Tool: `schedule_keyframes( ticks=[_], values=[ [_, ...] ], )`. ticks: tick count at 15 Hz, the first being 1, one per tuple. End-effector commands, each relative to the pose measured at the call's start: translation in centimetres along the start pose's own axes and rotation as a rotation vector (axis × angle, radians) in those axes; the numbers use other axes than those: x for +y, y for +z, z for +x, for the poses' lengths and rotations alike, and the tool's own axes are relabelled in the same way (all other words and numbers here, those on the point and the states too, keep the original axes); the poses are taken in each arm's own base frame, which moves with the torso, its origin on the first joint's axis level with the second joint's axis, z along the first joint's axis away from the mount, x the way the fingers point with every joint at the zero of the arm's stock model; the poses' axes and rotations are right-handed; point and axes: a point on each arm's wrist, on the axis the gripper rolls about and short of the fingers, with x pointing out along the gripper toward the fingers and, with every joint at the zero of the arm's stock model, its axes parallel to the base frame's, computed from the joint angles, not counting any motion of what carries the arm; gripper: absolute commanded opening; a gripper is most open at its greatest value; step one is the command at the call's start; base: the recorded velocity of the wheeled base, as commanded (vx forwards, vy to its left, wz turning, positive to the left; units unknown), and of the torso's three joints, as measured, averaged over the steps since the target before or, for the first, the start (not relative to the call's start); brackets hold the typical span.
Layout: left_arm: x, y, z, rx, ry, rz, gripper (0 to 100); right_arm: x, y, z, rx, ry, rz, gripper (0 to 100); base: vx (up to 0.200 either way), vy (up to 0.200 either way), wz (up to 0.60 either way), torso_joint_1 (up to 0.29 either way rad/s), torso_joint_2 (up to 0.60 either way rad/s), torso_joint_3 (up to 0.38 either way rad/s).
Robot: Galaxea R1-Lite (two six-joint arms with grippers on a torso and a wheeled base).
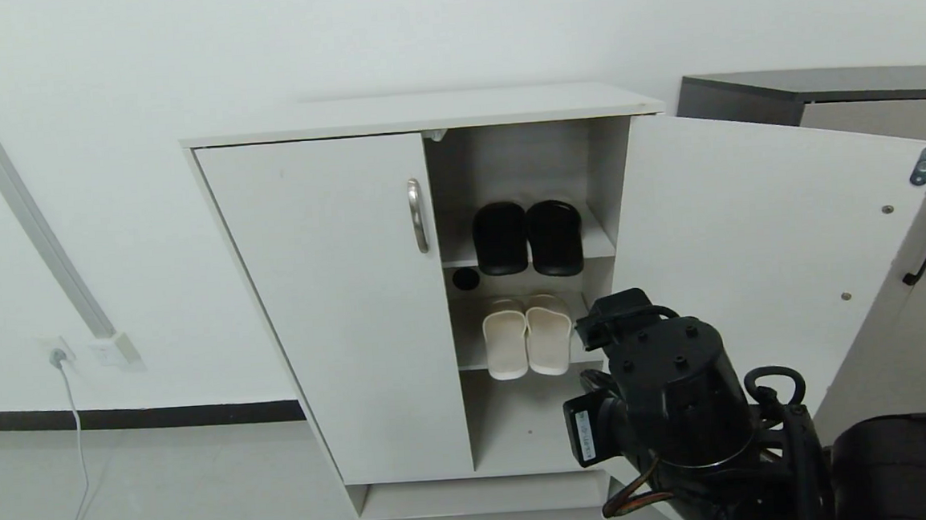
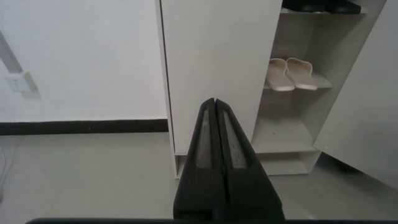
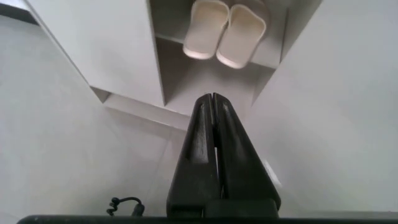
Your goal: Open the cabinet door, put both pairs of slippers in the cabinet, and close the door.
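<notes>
The white cabinet (image 1: 422,114) stands against the wall with its left door (image 1: 329,300) shut and its right door (image 1: 751,234) swung wide open. A pair of black slippers (image 1: 527,237) lies on the upper shelf. Below it, a pair of white slippers (image 1: 527,335) lies on the middle shelf, heels outward. My right gripper (image 3: 213,99) is shut and holds nothing; it hangs low in front of the opening, close to the open door's inner face, under the white slippers (image 3: 226,28). My left gripper (image 2: 214,102) is shut and empty, back from the closed door.
A metal handle (image 1: 418,214) sits on the closed door's right edge. A grey cabinet (image 1: 890,145) with black handles stands right behind the open door. A wall socket (image 1: 57,355) with a cable hangs at the left. Bare floor (image 1: 163,487) lies left of the cabinet.
</notes>
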Motion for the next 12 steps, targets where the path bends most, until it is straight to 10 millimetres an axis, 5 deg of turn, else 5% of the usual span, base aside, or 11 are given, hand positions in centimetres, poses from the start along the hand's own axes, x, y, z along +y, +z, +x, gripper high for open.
schedule_keyframes(
  ticks=[1, 12],
  values=[
    [0.0, 0.01, 0.01, 0.001, 0.0, 0.0, 0, 0.06, -0.24, 0.05, 0.005, 0.001, -0.006, 0, 0.0, 0.0, 0.0, 0.0, 0.0, 0.0],
    [0.0, 0.01, 0.01, 0.001, 0.0, 0.0, 0, 0.05, -0.4, 0.09, -0.007, 0.004, -0.003, 0, 0.0, 0.0, 0.0, 0.0, 0.0, 0.0]
  ],
)
